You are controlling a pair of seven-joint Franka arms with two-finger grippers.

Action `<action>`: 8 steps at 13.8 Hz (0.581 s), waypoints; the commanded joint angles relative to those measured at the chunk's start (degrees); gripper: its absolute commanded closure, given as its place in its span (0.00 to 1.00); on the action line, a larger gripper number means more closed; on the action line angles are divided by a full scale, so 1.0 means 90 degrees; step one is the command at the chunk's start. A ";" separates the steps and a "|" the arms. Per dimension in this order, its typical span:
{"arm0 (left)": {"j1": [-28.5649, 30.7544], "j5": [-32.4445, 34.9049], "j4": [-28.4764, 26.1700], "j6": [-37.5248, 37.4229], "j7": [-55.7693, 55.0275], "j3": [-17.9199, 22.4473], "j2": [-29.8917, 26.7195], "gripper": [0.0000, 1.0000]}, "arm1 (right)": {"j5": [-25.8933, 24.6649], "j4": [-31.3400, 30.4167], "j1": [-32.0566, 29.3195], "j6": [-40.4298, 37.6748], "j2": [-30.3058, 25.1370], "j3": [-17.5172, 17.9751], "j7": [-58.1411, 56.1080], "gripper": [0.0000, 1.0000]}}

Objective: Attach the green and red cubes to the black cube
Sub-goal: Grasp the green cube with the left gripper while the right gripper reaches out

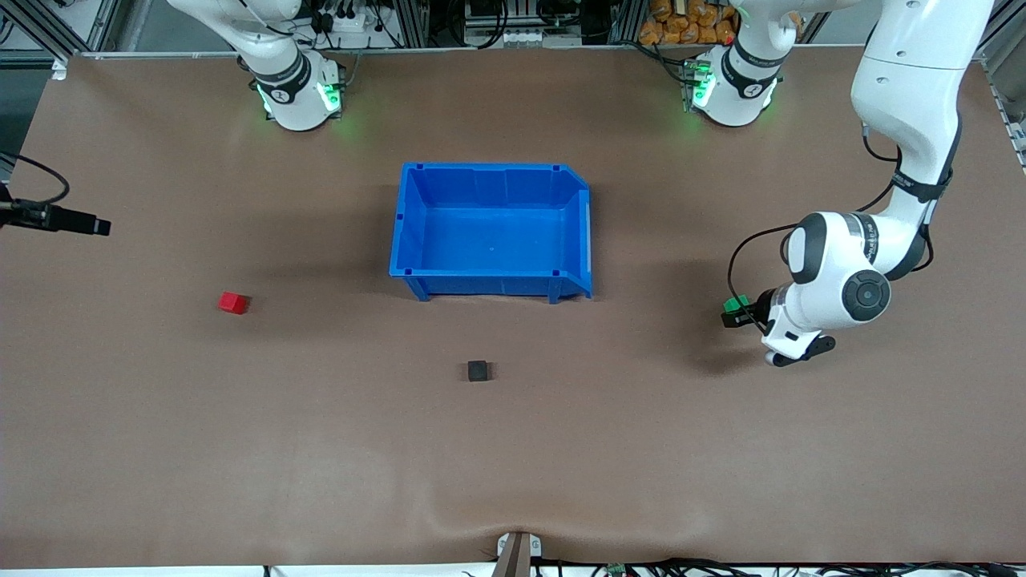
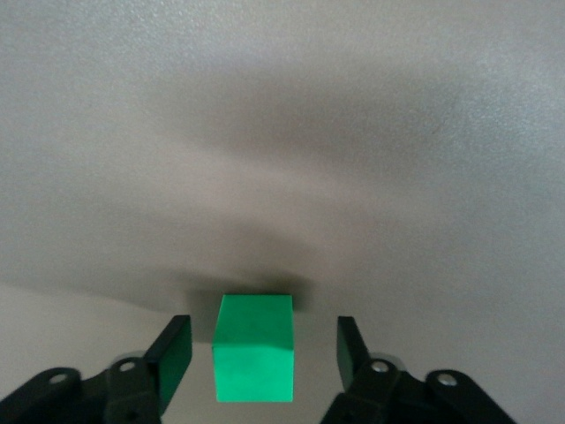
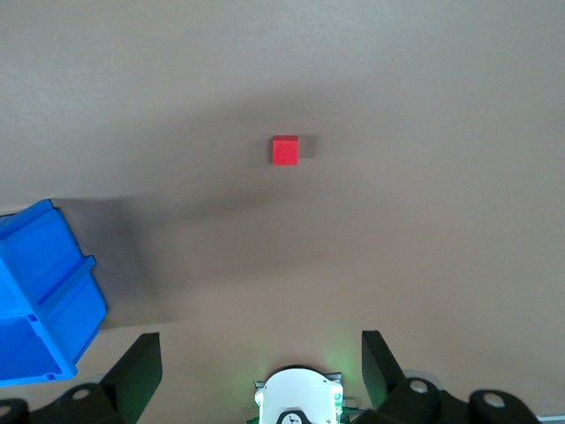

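The green cube (image 1: 736, 304) rests on the table toward the left arm's end. My left gripper (image 1: 737, 311) is down around it, open. In the left wrist view the green cube (image 2: 254, 349) sits between the two fingers (image 2: 173, 353) with a gap on each side. The red cube (image 1: 233, 302) lies alone toward the right arm's end of the table; the right wrist view shows the red cube (image 3: 284, 150) far below. My right gripper (image 3: 260, 344) hangs open and empty, high above the table. The black cube (image 1: 478, 370) sits nearer the front camera than the blue bin.
An empty blue bin (image 1: 489, 167) stands mid-table; a corner of the bin (image 3: 44, 291) shows in the right wrist view. My black right gripper juts in at the right arm's end of the table.
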 commanded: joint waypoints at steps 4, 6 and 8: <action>-0.0024 -0.0101 -0.0060 0.0059 -0.0075 -0.0020 0.0002 0.40 | 0.0009 0.0090 -0.0209 -0.0087 0.0264 0.0077 -0.0006 0.00; -0.0024 -0.0091 -0.0050 0.0059 -0.0075 -0.0010 0.0041 0.49 | 0.0018 0.0081 -0.0229 -0.0068 0.0401 0.0077 0.0003 0.00; -0.0024 -0.0101 -0.0050 0.0059 -0.0104 -0.0010 0.0031 0.71 | 0.0009 0.0090 -0.0219 -0.0038 0.0489 0.0077 0.0004 0.00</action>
